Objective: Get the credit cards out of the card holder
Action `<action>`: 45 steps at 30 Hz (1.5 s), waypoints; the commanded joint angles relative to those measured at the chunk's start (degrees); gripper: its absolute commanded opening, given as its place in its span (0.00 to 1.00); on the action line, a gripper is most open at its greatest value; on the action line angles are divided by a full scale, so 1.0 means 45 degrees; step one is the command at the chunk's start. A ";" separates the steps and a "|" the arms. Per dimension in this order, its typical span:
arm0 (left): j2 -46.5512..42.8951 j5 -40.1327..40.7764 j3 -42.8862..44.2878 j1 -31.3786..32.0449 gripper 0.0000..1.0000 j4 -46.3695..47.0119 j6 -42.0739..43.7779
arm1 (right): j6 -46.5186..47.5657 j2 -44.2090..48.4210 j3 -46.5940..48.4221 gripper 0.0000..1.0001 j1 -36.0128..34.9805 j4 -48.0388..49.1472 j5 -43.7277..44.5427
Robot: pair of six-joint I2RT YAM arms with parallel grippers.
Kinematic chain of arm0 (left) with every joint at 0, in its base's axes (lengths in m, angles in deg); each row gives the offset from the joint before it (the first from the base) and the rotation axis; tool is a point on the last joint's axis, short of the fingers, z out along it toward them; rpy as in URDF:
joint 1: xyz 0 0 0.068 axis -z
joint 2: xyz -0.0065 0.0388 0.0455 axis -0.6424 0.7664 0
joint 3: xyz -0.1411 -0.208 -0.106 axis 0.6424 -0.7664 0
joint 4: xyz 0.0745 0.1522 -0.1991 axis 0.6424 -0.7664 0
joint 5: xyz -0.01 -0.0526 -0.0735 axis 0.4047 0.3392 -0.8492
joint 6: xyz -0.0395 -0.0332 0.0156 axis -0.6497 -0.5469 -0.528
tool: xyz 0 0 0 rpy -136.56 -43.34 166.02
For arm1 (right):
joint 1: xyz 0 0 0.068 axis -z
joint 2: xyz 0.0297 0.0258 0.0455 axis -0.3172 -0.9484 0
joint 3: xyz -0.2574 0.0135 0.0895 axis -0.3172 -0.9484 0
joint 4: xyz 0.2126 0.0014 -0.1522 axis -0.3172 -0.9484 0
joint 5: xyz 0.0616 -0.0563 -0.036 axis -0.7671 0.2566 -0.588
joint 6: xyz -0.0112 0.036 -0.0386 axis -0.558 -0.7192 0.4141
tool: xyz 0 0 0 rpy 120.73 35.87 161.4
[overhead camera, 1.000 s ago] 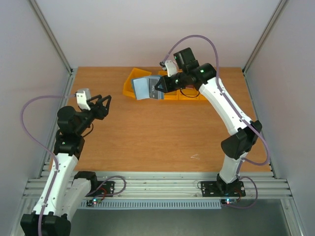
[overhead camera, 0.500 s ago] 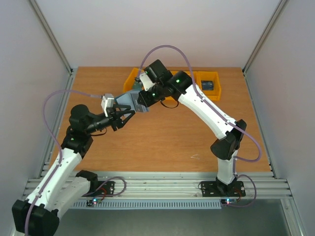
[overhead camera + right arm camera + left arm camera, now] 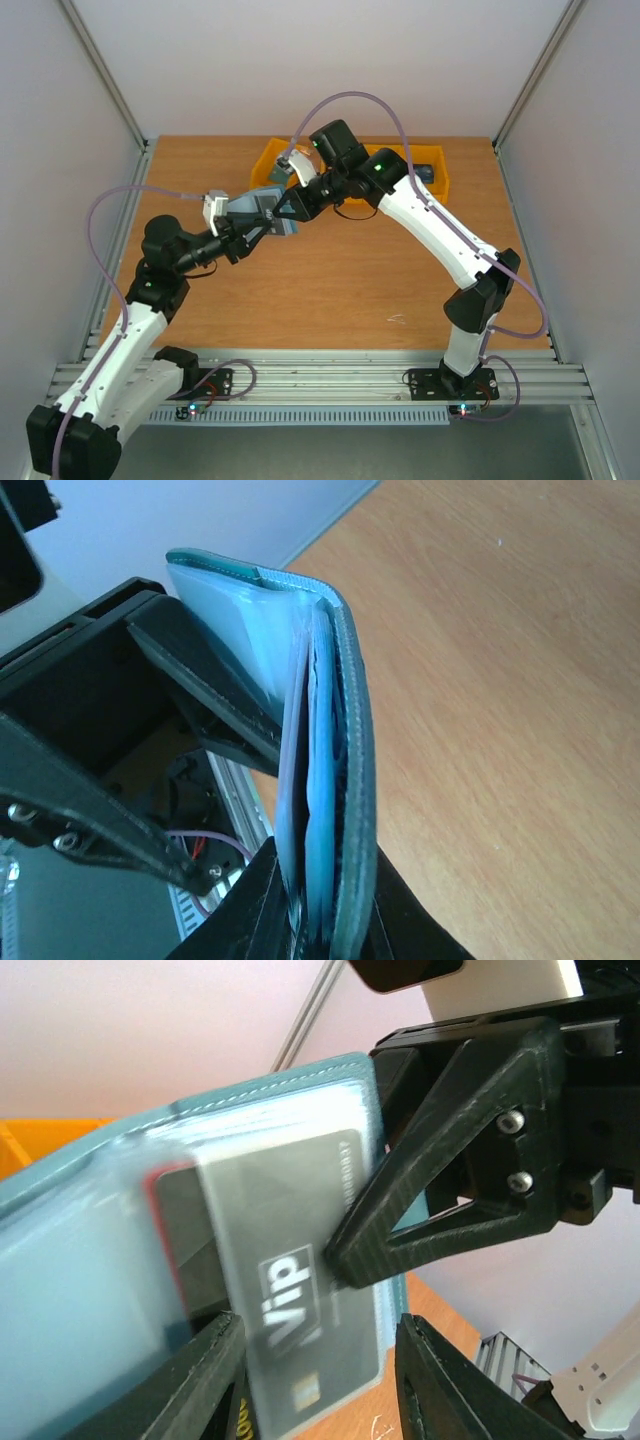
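My right gripper [image 3: 281, 211] holds the slate-blue card holder [image 3: 249, 206] in the air over the left-middle of the table. In the right wrist view the card holder [image 3: 345, 730] is edge-on, clamped between the right gripper [image 3: 322, 912]. My left gripper [image 3: 262, 223] meets it from the left. In the left wrist view a grey credit card [image 3: 290, 1290] marked VIP sticks out of the card holder [image 3: 90, 1260], with the red edge of a second card [image 3: 160, 1192] behind it. The left gripper [image 3: 318, 1322] straddles the grey card's lower end, open, with a gap beside its right finger.
Yellow bins stand at the back of the table: one [image 3: 272, 156] behind the arms and one [image 3: 432, 181] to the right with a dark item inside. The right gripper's black finger [image 3: 450, 1170] presses on the holder close to the grey card.
The right arm carried the holder from the bins toward the left arm. The left arm swung in to meet it, and its jaws narrowed around the grey card.
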 commanded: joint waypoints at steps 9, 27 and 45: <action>-0.0069 -0.0806 0.0117 -0.0527 0.45 0.0590 -0.0091 | 0.1739 0.1127 -0.0518 0.01 0.0215 0.0873 -0.3802; 0.0092 -0.2430 0.0845 -0.0307 0.36 0.3763 -0.2130 | 0.1067 0.0705 -0.1571 0.01 0.0277 0.3479 -0.5244; -0.0283 -0.3295 0.0782 -0.0463 0.00 0.3374 -0.1888 | 0.0803 0.0175 -0.1168 0.12 0.0441 0.3683 -0.5309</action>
